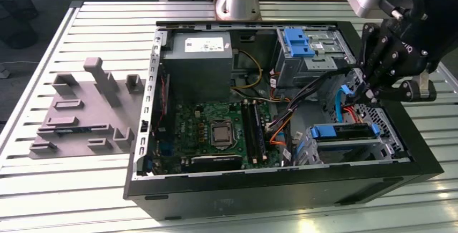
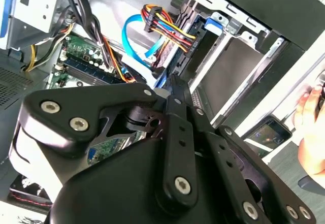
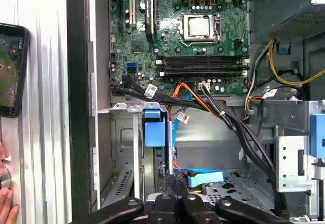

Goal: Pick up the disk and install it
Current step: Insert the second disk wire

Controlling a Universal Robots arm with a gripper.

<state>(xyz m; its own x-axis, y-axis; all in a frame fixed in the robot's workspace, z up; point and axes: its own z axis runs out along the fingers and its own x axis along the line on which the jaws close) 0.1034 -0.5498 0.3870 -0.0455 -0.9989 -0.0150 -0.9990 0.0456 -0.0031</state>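
Observation:
The disk [image 1: 344, 132] stands on edge in the drive cage [image 1: 342, 150] at the case's near corner on the exterior view's right. Its blue frame [image 3: 155, 127] and a dark edge are all that show; its label is hidden. The frame's blue tab [image 2: 216, 23] appears at the cage mouth in the second wrist view. My gripper [image 1: 370, 94] hangs just behind that cage, among the blue and red cables. Its fingers [image 3: 176, 181] are shut, tips together, with nothing visible between them, a short way from the frame.
An open black computer case [image 1: 286, 187] lies on a slatted table. It holds a motherboard [image 1: 214, 131], a grey power-supply box [image 1: 197, 64], a bare blue bracket [image 1: 297, 42] and cable bundles [image 3: 218, 115]. A grey fixture [image 1: 82, 109] stands beside it. A hand [image 3: 5, 193] and a phone [image 3: 10, 69] lie outside the case wall.

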